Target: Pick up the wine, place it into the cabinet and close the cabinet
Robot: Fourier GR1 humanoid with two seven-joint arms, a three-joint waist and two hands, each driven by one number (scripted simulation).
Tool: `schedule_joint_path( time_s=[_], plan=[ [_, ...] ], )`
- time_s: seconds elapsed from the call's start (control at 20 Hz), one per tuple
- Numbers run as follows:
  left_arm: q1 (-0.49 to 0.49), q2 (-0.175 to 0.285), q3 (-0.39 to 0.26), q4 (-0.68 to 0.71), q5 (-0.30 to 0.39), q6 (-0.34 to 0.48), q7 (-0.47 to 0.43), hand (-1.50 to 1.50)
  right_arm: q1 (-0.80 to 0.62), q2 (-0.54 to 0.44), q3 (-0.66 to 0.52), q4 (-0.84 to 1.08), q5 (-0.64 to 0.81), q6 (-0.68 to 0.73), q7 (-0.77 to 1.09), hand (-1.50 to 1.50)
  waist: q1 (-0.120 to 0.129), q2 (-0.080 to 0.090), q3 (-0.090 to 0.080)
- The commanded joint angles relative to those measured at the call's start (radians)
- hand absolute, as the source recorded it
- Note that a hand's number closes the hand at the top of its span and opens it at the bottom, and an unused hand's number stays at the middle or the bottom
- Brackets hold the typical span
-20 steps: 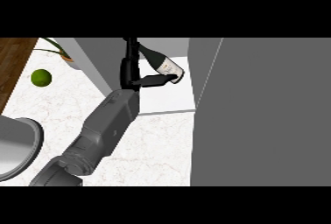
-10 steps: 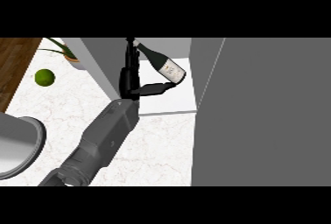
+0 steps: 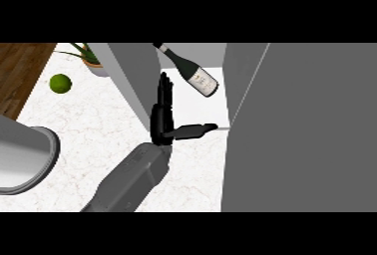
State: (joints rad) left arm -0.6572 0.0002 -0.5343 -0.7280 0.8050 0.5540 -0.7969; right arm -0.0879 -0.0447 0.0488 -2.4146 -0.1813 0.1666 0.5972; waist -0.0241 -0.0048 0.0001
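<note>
The wine bottle, dark with a white label, lies tilted inside the open cabinet, its neck pointing up and to the left over the white cabinet floor. My left hand is open just below and left of the bottle and does not touch it. Its fingers are straight and point into the cabinet along the left wall, and the thumb sticks out to the right. The grey forearm comes in from the lower left. My right hand does not show.
A large grey panel fills the right side of the view. A green lime and a potted plant sit at the back left by a wooden strip. A round grey vessel stands at the left edge.
The hand has let go of the bottle and drawn back toward me, fingers straightened. The bottle now lies deeper in the cabinet, apart from the hand.
</note>
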Motion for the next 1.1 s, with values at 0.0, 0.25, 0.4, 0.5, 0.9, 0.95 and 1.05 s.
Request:
schedule_joint_path(
  time_s=[0.0,0.25,0.4,0.5,0.9,0.95,1.05],
  plan=[
    [0.118,0.0,-0.104,-0.199,-0.053,0.117,0.023,-1.5,0.002,0.015,0.042,-0.13,0.026,-0.061,0.097,-1.5,0.029,-0.004,0.0],
    [0.206,0.0,-0.163,-0.4,-0.121,0.207,0.086,-1.5,-0.027,-0.005,-0.01,-0.013,0.017,-0.022,-0.013,-1.5,0.031,0.001,0.0],
    [0.285,0.0,-0.26,-0.542,-0.105,0.313,0.081,-1.5,-0.04,-0.03,-0.036,-0.086,-0.043,-0.049,0.092,-1.5,0.025,0.0,0.0],
    [0.354,0.04,-0.26,-0.637,-0.173,0.31,0.124,-1.5,0.052,-0.008,-0.02,-0.096,-0.017,-0.024,0.012,-1.5,0.028,0.0,0.001],
    [0.56,0.125,-0.332,-0.891,-0.29,0.41,0.157,-1.5,0.037,-0.014,-0.029,-0.026,-0.037,-0.003,-0.036,-1.5,0.029,0.002,0.001],
    [0.563,0.148,-0.313,-0.931,-0.288,0.392,0.183,-1.5,0.04,-0.044,-0.076,-0.09,-0.082,-0.006,0.024,-1.5,0.026,0.002,0.0],
    [0.617,0.123,-0.338,-0.945,-0.292,0.346,0.14,-1.5,0.135,-0.031,-0.007,-0.152,-0.05,0.026,0.016,-1.5,0.021,0.002,0.0]
  ],
)
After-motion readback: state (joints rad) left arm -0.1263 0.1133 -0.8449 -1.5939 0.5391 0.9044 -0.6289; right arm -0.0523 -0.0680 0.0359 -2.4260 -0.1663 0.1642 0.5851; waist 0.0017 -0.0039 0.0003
